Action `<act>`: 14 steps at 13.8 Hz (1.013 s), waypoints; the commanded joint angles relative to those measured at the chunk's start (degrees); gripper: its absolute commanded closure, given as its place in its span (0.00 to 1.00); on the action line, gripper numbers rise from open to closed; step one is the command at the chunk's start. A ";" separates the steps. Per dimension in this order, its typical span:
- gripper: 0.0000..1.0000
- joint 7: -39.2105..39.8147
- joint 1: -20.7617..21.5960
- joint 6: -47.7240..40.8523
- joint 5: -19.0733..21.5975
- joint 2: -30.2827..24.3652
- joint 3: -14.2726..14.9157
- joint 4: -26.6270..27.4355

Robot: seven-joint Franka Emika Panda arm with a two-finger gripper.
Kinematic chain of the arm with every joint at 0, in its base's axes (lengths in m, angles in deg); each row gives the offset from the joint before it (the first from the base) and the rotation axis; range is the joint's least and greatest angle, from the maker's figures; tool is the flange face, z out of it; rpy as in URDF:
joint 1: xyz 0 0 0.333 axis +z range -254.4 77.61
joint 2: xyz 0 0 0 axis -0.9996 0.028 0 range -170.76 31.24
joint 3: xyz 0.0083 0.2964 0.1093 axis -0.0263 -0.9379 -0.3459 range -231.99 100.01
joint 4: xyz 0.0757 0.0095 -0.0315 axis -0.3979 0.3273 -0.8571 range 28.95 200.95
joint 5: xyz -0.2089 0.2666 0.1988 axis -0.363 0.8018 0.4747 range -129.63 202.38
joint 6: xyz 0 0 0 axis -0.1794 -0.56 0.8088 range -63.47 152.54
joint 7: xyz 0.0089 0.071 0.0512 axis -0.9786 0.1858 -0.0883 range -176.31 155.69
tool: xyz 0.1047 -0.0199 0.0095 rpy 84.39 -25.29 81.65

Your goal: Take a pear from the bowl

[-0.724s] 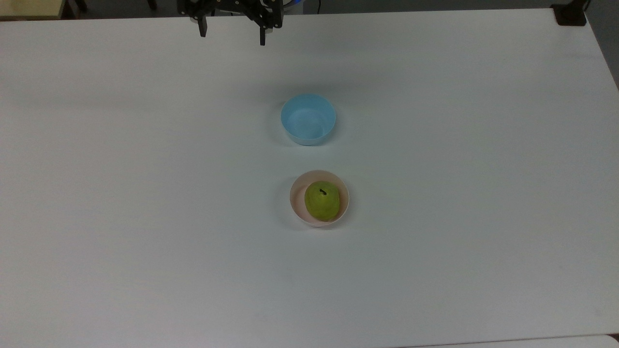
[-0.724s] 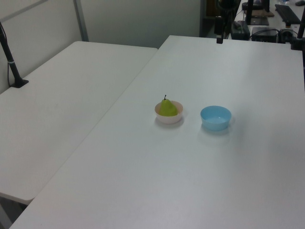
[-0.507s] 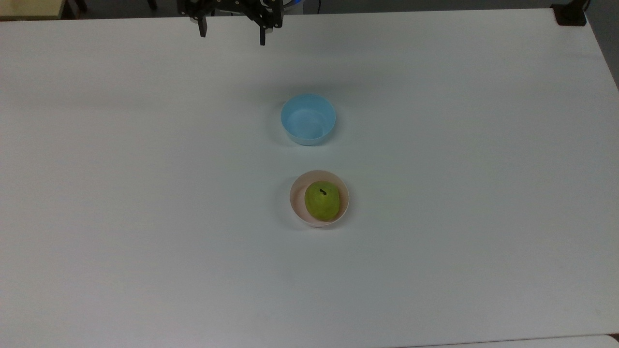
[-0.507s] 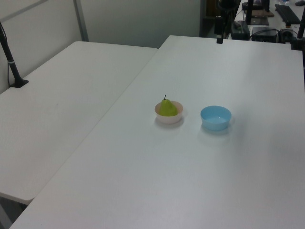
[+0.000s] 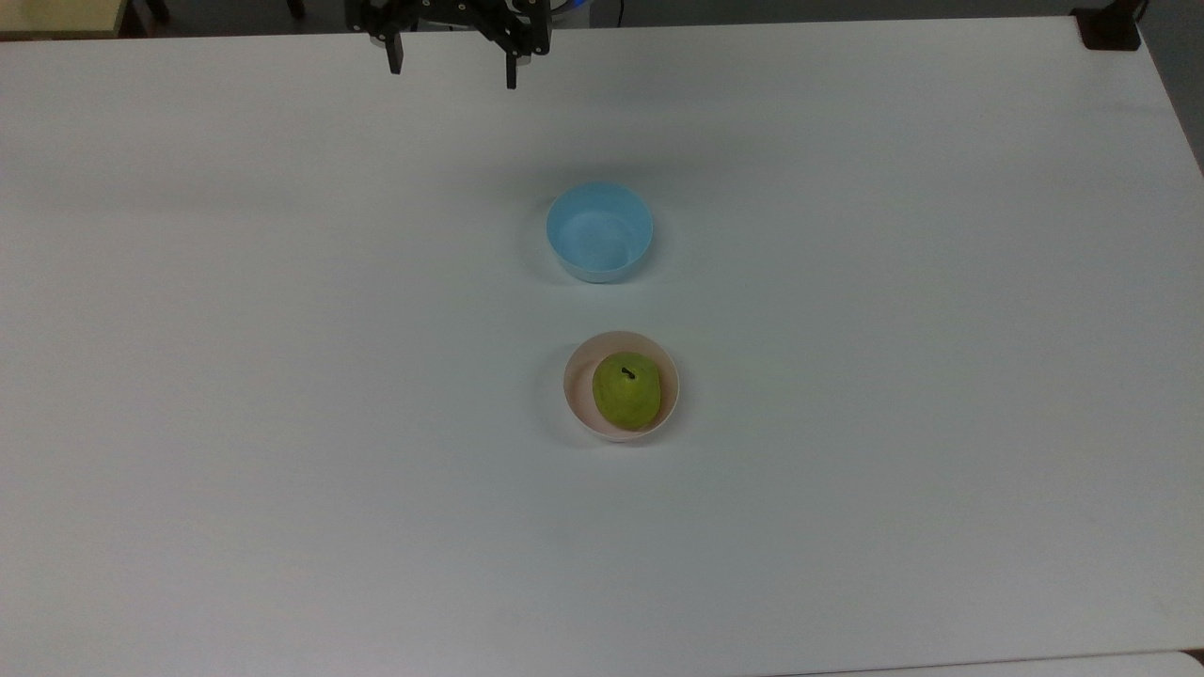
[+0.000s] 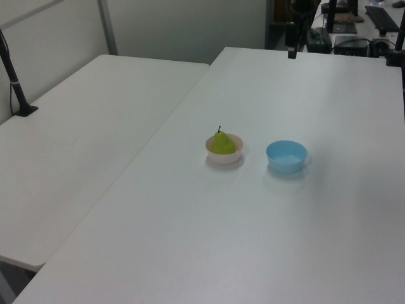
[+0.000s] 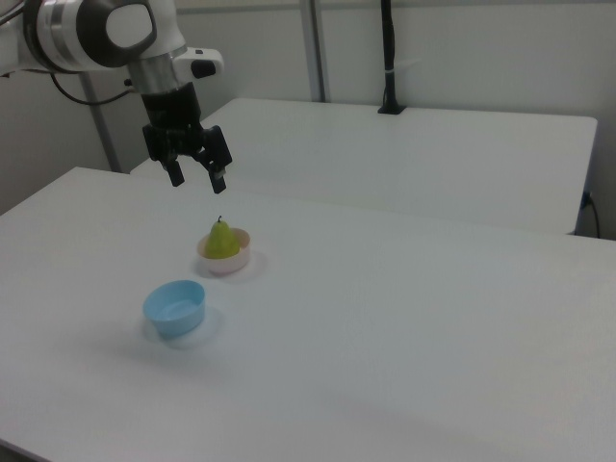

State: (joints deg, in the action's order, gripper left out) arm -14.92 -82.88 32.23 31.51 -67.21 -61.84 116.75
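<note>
The desk (image 5: 282, 376) carried the pink bowl (image 5: 576, 400) near its middle. The claw (image 5: 452, 68) hung released over the top view's far edge. The pear (image 5: 625, 390) sat stem-up in the bowl; it looked light, smooth and rounded, best gripped across its broad belly.

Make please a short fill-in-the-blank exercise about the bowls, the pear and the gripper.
1. The pear sits in the ____ bowl.
2. The blue bowl is ____.
3. The gripper has its jaws ____.
4. The pear's stem points ____.

Missing words: pink; empty; open; up
</note>
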 commanded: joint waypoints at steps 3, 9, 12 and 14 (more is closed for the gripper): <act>0.00 1.89 0.11 5.93 3.89 2.97 -0.19 -0.65; 0.00 0.84 4.14 17.44 3.81 11.41 -0.28 -1.00; 0.00 0.48 6.43 22.71 3.02 16.24 -0.19 -1.35; 0.00 0.48 7.14 25.70 3.10 18.79 -0.19 -1.35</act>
State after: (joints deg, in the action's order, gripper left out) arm -14.19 -77.03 54.69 34.31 -51.44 -62.56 116.47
